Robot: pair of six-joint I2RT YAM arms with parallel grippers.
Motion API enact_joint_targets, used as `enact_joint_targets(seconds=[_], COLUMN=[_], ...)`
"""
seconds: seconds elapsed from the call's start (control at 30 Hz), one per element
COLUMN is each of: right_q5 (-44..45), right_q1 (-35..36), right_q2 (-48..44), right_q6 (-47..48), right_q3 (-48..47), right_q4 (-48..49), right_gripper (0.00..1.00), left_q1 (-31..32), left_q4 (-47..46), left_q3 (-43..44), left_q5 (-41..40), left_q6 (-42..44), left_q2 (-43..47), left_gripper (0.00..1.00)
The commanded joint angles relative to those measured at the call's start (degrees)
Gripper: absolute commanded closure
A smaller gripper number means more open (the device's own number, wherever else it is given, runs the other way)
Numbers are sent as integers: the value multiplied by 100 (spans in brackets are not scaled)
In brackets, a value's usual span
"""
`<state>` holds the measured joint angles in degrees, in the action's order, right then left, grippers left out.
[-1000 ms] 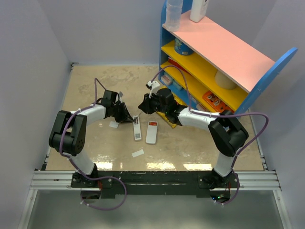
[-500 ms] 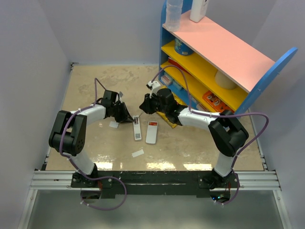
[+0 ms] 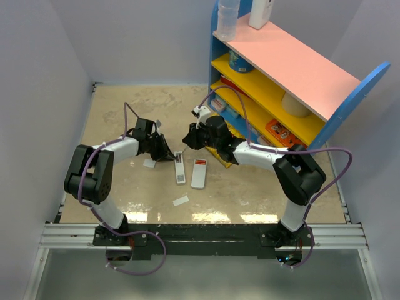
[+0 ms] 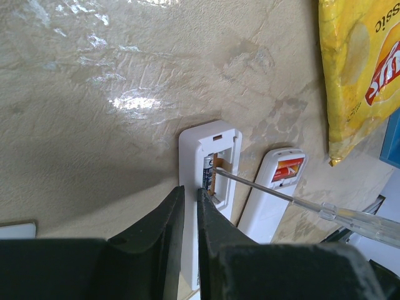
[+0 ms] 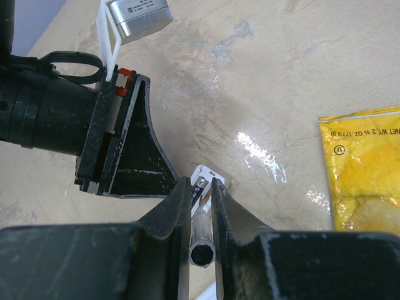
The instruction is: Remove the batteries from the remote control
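Observation:
The remote control point(image 3: 199, 176), a white flat handset, lies mid-table; a red/orange patch, the batteries point(image 3: 200, 162), shows at its far end, also in the left wrist view point(image 4: 287, 170). Left of it lies a narrower white bar point(image 3: 180, 170) with an open compartment holding a dark-and-orange cell point(image 4: 209, 174). My left gripper point(image 3: 170, 156) is shut on this bar's side wall point(image 4: 189, 150). My right gripper point(image 3: 186, 139) is shut on a clear-handled screwdriver point(image 5: 204, 240); its thin shaft point(image 4: 269, 192) passes beyond the remote's far end and its tip sits in the bar's compartment.
A yellow crisp bag point(image 4: 356, 75) lies right of the remote, against the blue shelf unit point(image 3: 281, 81) with pink and yellow boards. Small white scraps lie on the table point(image 3: 149, 164) point(image 3: 180, 200). Grey walls close the left and back.

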<state>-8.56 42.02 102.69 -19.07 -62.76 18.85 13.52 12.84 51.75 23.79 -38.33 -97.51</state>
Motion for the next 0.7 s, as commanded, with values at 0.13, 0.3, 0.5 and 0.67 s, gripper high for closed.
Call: enact_joint_targets(seconds=[0.13,0.3,0.5,0.67], right_q5=[-85,-50,29,38], right_q1=[43,87,183,210], right_q2=[-22,40,154,260], right_q6=[-114,-141,25,88], right_q3=[10,54,10,62], right_q4=[374,409,295,242], right_gripper=[100,100,100,100], left_q1=[-25,-25,-25,-25], left_q4=[-247,-273,-300,-326], left_q3=[-33,-51,-68,-86], left_q5=[99,117,126,99], left_q6=[27,18,-8,9], left_q2=[-31,-48,-75,-110], left_gripper=[82,82,82,84])
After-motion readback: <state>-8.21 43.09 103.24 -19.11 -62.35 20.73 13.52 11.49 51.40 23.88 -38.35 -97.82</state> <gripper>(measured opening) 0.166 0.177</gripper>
